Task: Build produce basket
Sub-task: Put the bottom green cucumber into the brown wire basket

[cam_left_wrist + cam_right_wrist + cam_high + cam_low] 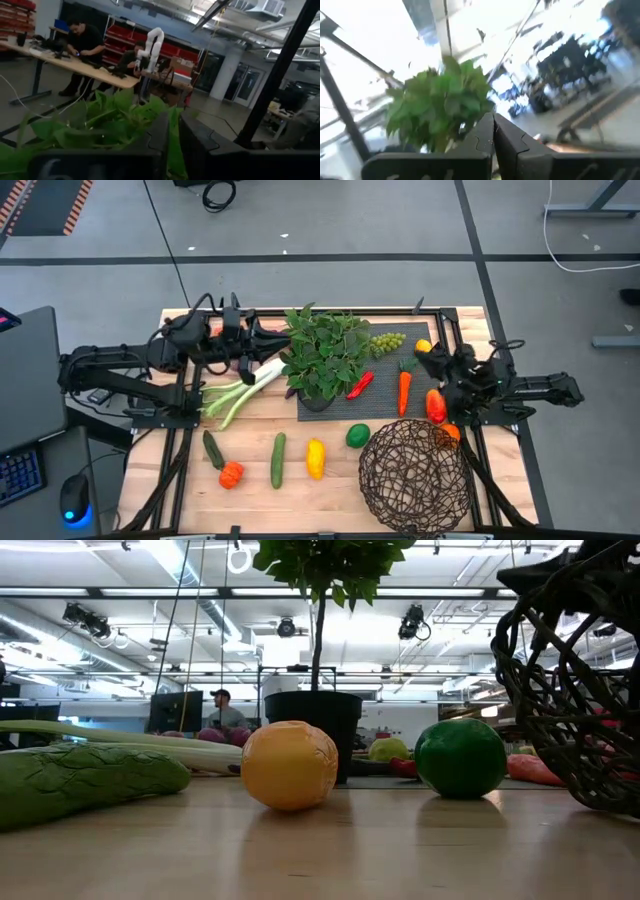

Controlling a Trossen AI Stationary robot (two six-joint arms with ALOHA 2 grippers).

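- Right gripper, fingers pressed together with nothing between them, I'm hovering beside the carrot.
- Left gripper, nearly closed and empty, I'm parking near the potted plant.
- Basket is sitting empty, waiting.

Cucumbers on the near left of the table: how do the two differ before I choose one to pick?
The left cucumber is darker green, shorter and lies tilted; the right cucumber is lighter green, longer and lies nearly straight along the table's depth. The left cucumber has its near end against the orange tomato; the right cucumber lies apart, beside the yellow bell pepper. Both lie flat on the bare wood, outside the basket, far from either hand.
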